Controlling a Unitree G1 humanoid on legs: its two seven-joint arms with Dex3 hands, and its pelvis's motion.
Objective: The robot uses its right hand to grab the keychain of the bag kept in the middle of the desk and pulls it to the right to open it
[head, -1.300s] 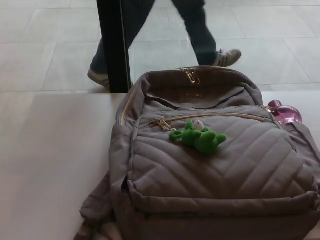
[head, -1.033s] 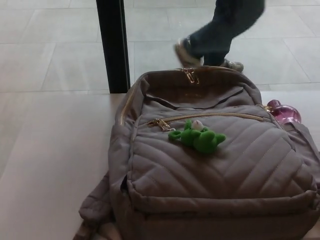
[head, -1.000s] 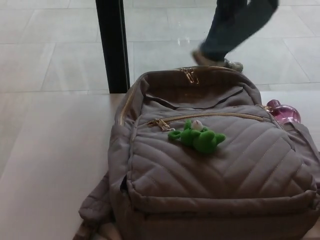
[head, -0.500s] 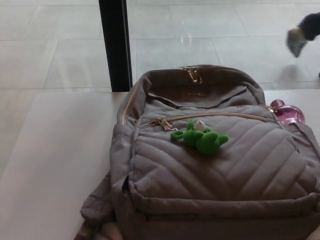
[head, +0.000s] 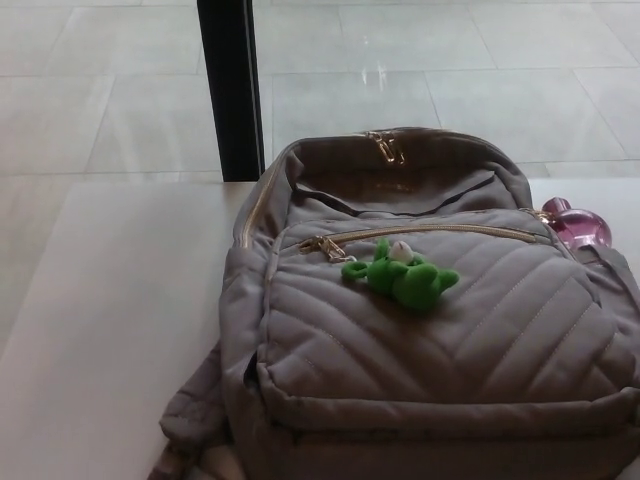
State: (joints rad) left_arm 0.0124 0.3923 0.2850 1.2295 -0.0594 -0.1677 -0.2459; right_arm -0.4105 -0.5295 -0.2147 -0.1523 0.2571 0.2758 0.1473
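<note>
A grey quilted backpack (head: 430, 330) lies flat on the pale desk (head: 110, 330), its top toward the far edge. A green plush keychain (head: 402, 278) rests on the front pocket, clipped to the gold zipper pull (head: 322, 246) at the left end of the pocket's gold zipper, which runs shut across to the right. A second pair of gold pulls (head: 385, 147) sits at the bag's top. Neither of my hands shows in the head view.
A pink round object (head: 577, 225) sits just behind the bag's right shoulder. A black vertical post (head: 230, 85) stands past the desk's far edge, against a tiled floor (head: 450, 70). Bare desk stretches to the bag's left.
A person walking across the floor behind the desk has passed out of view to the right. The camera has shifted slightly. The bag and keychain have not moved.
</note>
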